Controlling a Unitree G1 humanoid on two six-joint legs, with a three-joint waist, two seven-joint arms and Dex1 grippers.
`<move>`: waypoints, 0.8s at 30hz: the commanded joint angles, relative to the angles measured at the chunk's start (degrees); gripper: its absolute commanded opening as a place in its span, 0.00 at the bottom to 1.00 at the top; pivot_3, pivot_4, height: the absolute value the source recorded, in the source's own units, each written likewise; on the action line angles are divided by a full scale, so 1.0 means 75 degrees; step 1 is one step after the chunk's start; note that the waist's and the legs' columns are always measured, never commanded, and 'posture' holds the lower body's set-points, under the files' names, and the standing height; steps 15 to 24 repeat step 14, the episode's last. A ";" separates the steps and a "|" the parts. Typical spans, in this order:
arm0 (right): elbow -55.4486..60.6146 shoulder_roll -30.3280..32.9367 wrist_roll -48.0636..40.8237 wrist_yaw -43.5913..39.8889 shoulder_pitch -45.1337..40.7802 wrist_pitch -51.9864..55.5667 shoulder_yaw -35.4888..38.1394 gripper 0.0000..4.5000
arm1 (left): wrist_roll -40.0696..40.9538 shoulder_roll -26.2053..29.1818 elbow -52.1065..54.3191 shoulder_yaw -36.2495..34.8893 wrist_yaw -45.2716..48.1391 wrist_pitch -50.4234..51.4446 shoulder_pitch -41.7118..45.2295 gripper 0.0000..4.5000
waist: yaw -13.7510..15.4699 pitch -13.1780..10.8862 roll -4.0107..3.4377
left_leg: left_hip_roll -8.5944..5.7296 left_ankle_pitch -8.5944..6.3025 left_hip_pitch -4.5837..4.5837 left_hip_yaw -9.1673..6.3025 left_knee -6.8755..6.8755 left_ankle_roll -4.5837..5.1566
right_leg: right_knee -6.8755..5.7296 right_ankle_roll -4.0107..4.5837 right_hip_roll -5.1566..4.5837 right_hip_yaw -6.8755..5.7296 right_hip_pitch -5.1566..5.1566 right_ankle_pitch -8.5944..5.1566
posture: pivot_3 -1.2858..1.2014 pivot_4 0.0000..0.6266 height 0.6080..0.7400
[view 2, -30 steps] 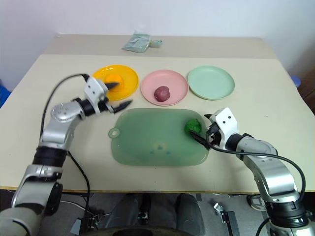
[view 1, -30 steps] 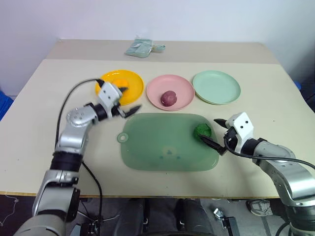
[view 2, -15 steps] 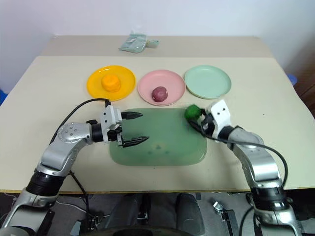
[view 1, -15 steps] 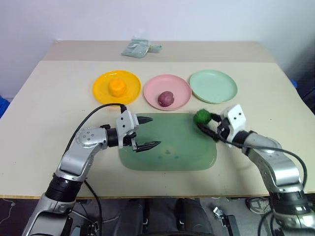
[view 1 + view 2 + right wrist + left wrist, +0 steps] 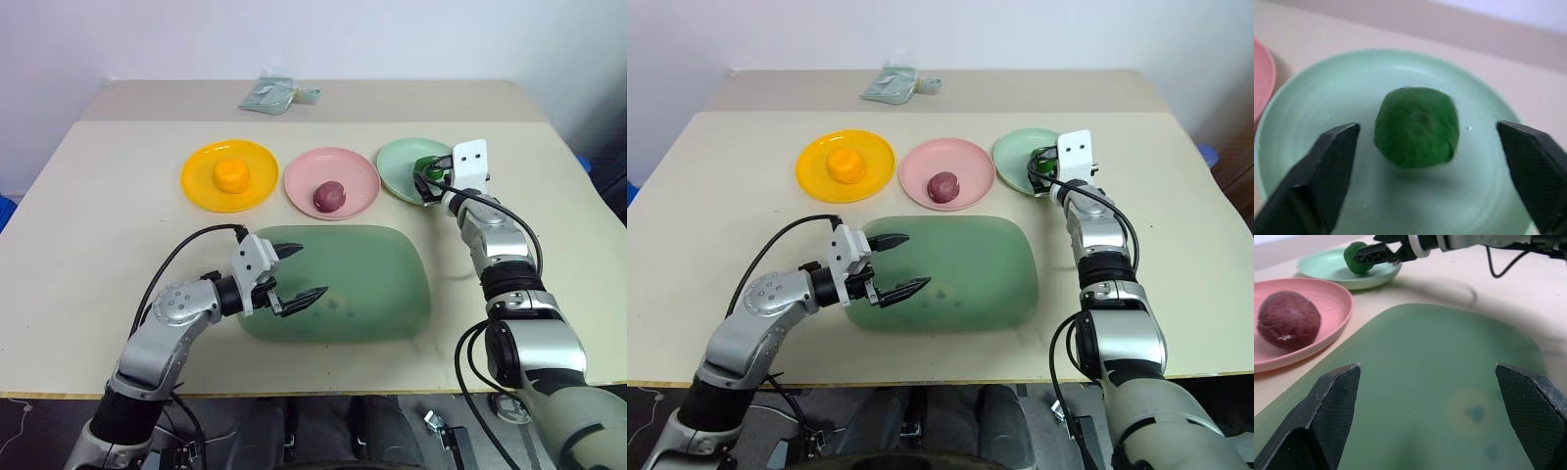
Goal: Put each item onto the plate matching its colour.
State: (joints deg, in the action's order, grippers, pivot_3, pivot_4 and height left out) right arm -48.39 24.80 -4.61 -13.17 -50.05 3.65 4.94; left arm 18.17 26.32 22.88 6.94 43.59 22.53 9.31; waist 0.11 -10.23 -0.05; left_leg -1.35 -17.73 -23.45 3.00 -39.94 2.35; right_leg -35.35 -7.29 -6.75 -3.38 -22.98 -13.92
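Right gripper (image 5: 1425,142) reaches far forward, fingers spread; left gripper (image 5: 297,275) hangs low, likewise spread

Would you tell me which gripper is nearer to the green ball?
Right. The right gripper is open around the green ball on the mint plate; the left gripper hangs open over the green mat.

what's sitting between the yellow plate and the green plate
The pink plate, holding the dark purple-red oval, sits between the yellow plate and the green plate, seen from the head camera.
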 commanded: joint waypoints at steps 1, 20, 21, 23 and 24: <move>0.1285 0.0510 -0.0246 -0.1216 0.0647 -0.0626 0.0116 1.00 | -0.0094 0.0030 0.0137 -0.0894 -0.0732 -0.0139 -0.0101 1.00 | 0.0019 0.0000 0.0000 | 0.0000 0.0000 0.0000 -0.0002 -0.0001 0.0000 | 0.0003 0.0000 0.0000 0.0000 0.0000 0.0000 | 0.52 0.24 1.00; 0.5738 0.2678 -0.2705 -0.5433 0.4919 0.1369 0.1051 1.00 | -0.0022 0.1206 -0.1065 -0.3989 -0.0897 -0.0898 -0.2067 1.00 | 0.0033 0.0001 -0.0008 | 0.0008 -0.0006 0.0011 -0.0004 -0.0003 0.0003 | 0.0017 0.0002 -0.0012 0.0000 0.0010 0.0001 | 0.52 0.24 1.00; 0.5738 0.2678 -0.2705 -0.5433 0.4919 0.1369 0.1051 1.00 | -0.0022 0.1206 -0.1065 -0.3989 -0.0897 -0.0898 -0.2067 1.00 | 0.0033 0.0001 -0.0008 | 0.0008 -0.0006 0.0011 -0.0004 -0.0003 0.0003 | 0.0017 0.0002 -0.0012 0.0000 0.0010 0.0001 | 0.52 0.24 1.00; 0.5738 0.2678 -0.2705 -0.5433 0.4919 0.1369 0.1051 1.00 | -0.0022 0.1206 -0.1065 -0.3989 -0.0897 -0.0898 -0.2067 1.00 | 0.0033 0.0001 -0.0008 | 0.0008 -0.0006 0.0011 -0.0004 -0.0003 0.0003 | 0.0017 0.0002 -0.0012 0.0000 0.0010 0.0001 | 0.52 0.24 1.00; 0.5738 0.2678 -0.2705 -0.5433 0.4919 0.1369 0.1051 1.00 | -0.0022 0.1206 -0.1065 -0.3989 -0.0897 -0.0898 -0.2067 1.00 | 0.0033 0.0001 -0.0008 | 0.0008 -0.0006 0.0011 -0.0004 -0.0003 0.0003 | 0.0017 0.0002 -0.0012 0.0000 0.0010 0.0001 | 0.52 0.24 1.00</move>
